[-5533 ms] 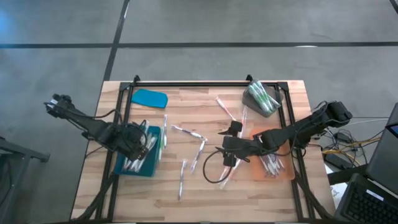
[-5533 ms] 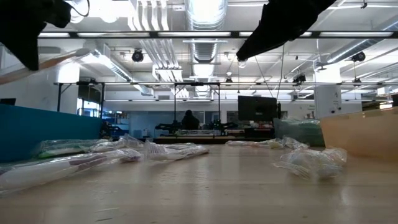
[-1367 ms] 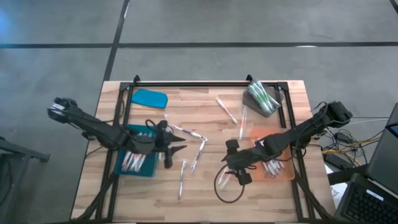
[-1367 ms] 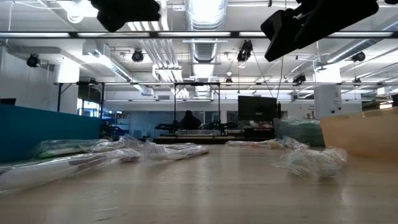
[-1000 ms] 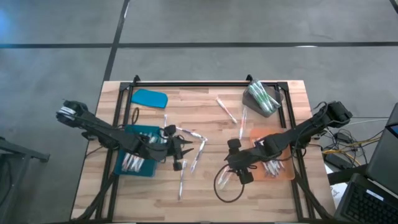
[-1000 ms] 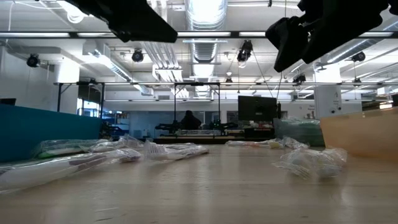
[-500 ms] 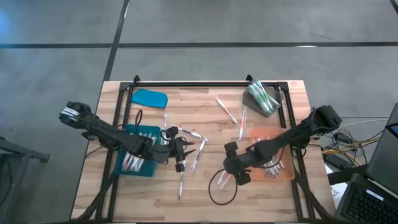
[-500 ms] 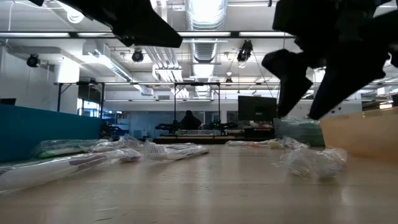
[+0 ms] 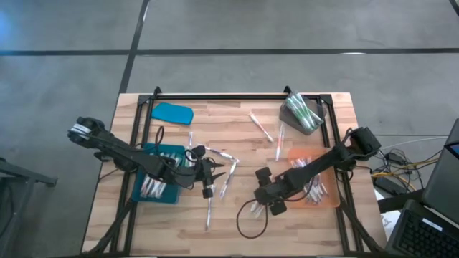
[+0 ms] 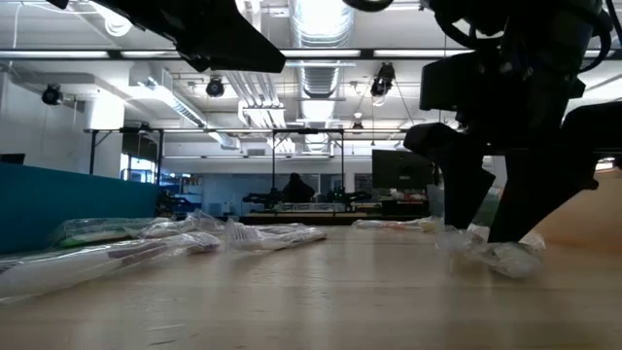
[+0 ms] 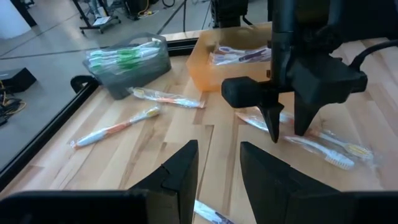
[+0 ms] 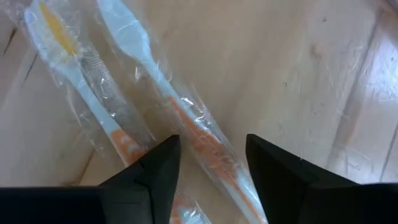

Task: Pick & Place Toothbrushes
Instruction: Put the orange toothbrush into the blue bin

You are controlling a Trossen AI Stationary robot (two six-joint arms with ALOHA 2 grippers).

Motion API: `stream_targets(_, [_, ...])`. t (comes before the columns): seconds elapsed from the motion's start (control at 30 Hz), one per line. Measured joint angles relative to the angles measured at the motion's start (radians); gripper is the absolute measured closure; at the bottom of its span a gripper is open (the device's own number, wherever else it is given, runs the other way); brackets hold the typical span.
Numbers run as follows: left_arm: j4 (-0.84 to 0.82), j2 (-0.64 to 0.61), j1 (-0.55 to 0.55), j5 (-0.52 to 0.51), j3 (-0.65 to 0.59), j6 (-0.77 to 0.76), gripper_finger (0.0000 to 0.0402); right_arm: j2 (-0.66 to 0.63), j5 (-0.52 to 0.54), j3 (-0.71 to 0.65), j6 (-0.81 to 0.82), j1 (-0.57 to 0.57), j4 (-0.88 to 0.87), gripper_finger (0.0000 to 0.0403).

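Wrapped toothbrushes lie loose on the wooden table (image 9: 237, 136). My right gripper (image 9: 259, 202) points steeply down at two of them near the table's middle. Its open fingers stand on either side of an orange-handled toothbrush (image 12: 186, 112), just above the table (image 10: 486, 228). A yellow-headed toothbrush (image 12: 68, 68) lies flat beside it. The left wrist view shows the same fingers (image 11: 287, 127) over the pair (image 11: 323, 146). My left gripper (image 9: 208, 190) hovers open and holds nothing (image 11: 219, 168), right of the teal tray (image 9: 140, 192) and above other loose toothbrushes (image 9: 209, 211).
The teal tray and an orange tray (image 9: 334, 202) each hold toothbrushes. A grey bin (image 9: 301, 113) of toothbrushes stands at the far right and a teal lid (image 9: 172, 112) at the far left. A black cable loop (image 9: 247, 228) lies near my right gripper. Black rails frame the table.
My right gripper has come down toward the table and a little toward its near edge, tipping more steeply, until its fingers stand over the wrapped toothbrushes.
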Motion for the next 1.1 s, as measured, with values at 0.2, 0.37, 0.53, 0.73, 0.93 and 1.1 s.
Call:
stream_targets(0.2, [0.002, 0.0, 0.0, 0.0, 0.0, 0.0, 0.0278, 0.024, -0.002, 0.017, -0.02, 0.0, -0.002, 0.0255])
stream_targets(0.37, [0.002, 0.0, 0.0, 0.0, 0.0, 0.0, 0.0278, 0.021, -0.006, 0.025, -0.048, 0.001, -0.001, 0.0301])
stream_targets(0.53, [0.002, 0.0, 0.0, 0.0, 0.0, 0.0, 0.0278, 0.023, -0.005, 0.03, -0.079, 0.0, 0.003, 0.0353])
stream_targets(0.73, [0.002, 0.0, 0.0, 0.0, 0.0, -0.001, 0.0278, 0.023, 0.002, 0.03, -0.133, 0.0, 0.004, 0.0372])
stream_targets(0.93, [0.002, 0.0, 0.0, 0.0, 0.0, -0.001, 0.0278, 0.02, 0.144, 0.03, -0.169, -0.002, 0.0, 0.0372])
stream_targets(1.1, [-0.002, 0.0, 0.0, 0.0, 0.0, -0.005, 0.0278, -0.013, 0.224, 0.038, -0.066, -0.002, 0.018, 0.0372])
